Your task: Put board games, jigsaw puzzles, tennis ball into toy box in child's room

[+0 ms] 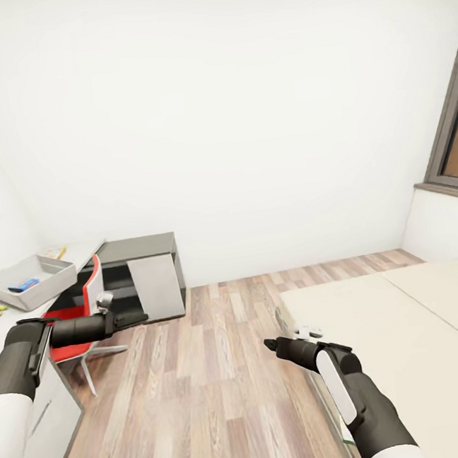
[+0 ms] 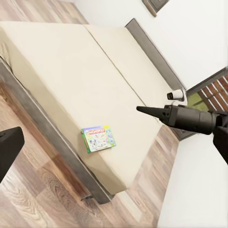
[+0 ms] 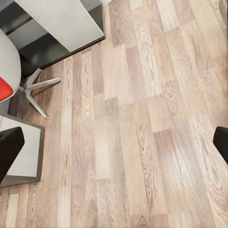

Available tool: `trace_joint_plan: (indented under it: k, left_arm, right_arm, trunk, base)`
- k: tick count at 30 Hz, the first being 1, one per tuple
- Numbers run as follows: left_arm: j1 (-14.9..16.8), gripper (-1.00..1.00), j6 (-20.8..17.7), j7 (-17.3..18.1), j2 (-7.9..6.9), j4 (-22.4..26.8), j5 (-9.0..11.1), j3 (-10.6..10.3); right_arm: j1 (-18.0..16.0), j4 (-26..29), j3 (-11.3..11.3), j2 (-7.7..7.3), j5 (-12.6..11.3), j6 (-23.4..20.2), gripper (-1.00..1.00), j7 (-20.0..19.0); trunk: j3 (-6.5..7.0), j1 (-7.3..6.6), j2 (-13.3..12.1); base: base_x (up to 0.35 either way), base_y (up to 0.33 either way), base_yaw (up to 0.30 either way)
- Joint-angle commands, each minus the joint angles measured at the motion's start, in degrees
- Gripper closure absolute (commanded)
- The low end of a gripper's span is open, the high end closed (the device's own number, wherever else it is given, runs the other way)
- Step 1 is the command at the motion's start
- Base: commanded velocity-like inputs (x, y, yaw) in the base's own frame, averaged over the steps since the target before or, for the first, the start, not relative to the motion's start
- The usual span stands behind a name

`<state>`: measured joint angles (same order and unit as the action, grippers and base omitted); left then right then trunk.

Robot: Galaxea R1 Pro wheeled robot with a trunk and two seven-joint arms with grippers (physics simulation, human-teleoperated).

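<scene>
Robot standing mid-room between counter and bed, both arms carried folded and empty for travel.
Toy box [image 1: 30, 280] is sitting on the counter [image 1: 82, 251] beyond the left hand [image 1: 141, 316], which seems open and is gripping nothing. Right hand [image 1: 269, 343] is hovering over bare floor [image 3: 137, 142], fingertips spread wide, nothing between them. One board game [image 2: 98, 138] is lying near the bed [image 2: 52, 71] edge, well apart from either hand, so neither is reaching yet.

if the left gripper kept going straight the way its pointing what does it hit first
Probably the bed. The left wrist view looks along the fingers across the floor to the beige mattress, where a board game lies near its edge. The right arm crosses to one side, so depth is uncertain.
</scene>
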<state>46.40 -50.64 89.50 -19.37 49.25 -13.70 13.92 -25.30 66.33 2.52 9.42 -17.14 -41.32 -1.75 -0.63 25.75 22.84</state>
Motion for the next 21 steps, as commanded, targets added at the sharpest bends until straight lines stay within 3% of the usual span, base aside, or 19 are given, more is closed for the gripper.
trace_joint_plan:
  k: [1,21]
  left_arm:
    - [0.0,-1.00,-0.6,0.5,0.02,0.1,-0.6,0.1]
    - [0.0,-1.00,-0.6,0.5,-0.09,0.1,-0.6,0.2]
  right_arm:
    - [0.0,0.0,0.2,0.07,0.0,-0.3,-1.00,-0.2]
    - [-0.1,0.0,0.3,0.07,0.0,-0.3,-1.00,-0.2]
  trunk:
    - [-0.07,0.04,0.1]
    - [-0.07,0.04,0.1]
  base:
    - [0.044,0.091,-0.278]
    - [0.004,0.050,-0.280]
